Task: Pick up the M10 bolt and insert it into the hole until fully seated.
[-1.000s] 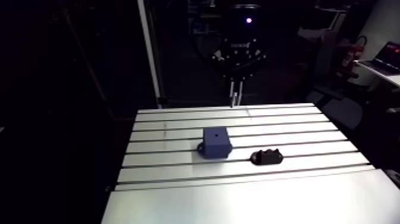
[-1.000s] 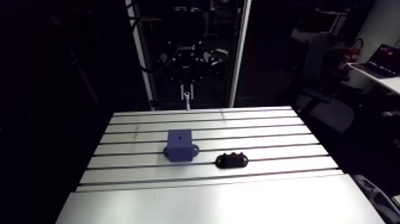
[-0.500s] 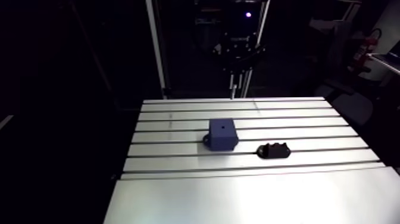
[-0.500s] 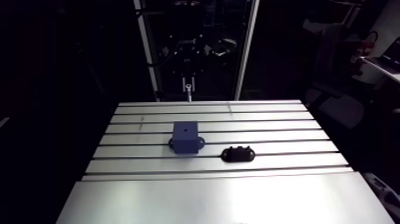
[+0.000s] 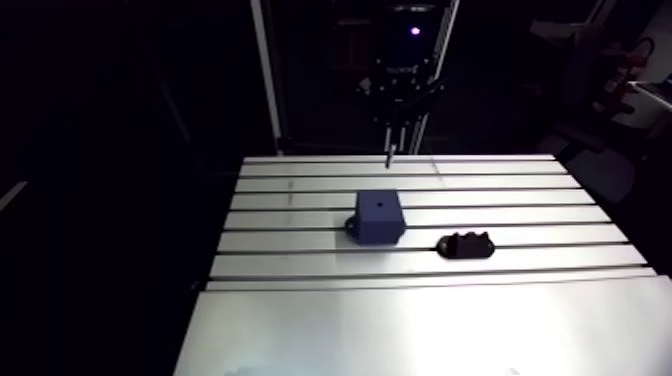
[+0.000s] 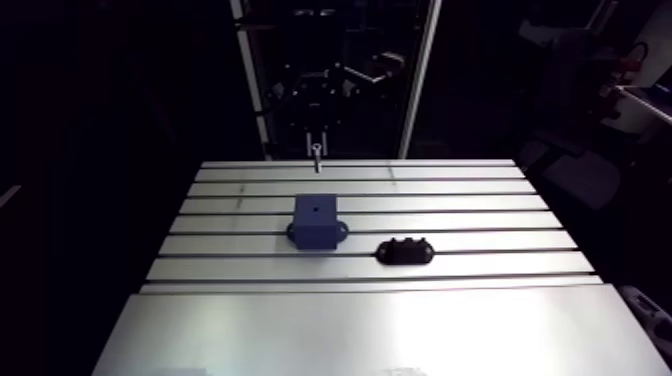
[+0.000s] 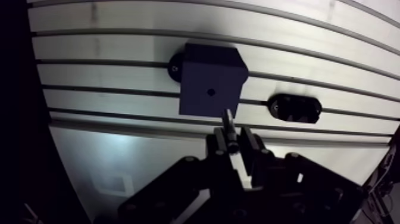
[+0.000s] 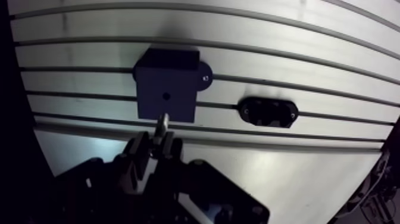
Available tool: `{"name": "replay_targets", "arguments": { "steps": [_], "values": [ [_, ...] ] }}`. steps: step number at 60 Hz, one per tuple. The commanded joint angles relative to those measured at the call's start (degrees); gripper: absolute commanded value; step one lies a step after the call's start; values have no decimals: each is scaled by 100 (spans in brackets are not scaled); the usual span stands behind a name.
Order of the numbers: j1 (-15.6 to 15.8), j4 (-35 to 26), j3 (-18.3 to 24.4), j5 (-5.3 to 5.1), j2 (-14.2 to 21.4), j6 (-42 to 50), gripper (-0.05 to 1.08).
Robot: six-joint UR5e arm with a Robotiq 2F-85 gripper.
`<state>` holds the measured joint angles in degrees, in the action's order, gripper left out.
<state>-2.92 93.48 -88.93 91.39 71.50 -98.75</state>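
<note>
The black 2-finger Robotiq gripper (image 7: 233,140) is clenched on the slim grey metal M10 bolt (image 7: 228,121). The part is therefore off the table and carried in the air, pinched at its upper end with the shank sticking out ahead of the fingertips. We take it that this grip was chosen so the shank is free to enter first. The bolt's long axis runs along the gripper's own axis, near vertical in the arm view, with the free tip pointing down at the slotted aluminium table (image 7: 107,36). It is too dark to read whether the head sits between the fingers, though it probably does. The dark-blue rectangular block (image 7: 211,74) stands on the table on 2 foot lugs, presumably fixed so it cannot shift under insertion. Its small round hole (image 7: 211,92) opens upward in the top face. In the wrist view the tip shows against the block edge nearest the gripper, short of the hole; in the arm view the bolt hangs over the table's far rim, behind the block. A black oblong holder (image 7: 294,108) lies beside the block, apart from it. We judge pick-up done and alignment over the hole next.
</note>
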Motion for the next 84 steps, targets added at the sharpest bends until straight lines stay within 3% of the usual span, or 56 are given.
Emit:
{"name": "replay_targets", "arguments": {
  "steps": [1, 84],
  "values": [
    [43, 87, -13, -20, -70, 9, 108],
    [134, 393, -375, 25, -176, 18, 108]
  ]
}}
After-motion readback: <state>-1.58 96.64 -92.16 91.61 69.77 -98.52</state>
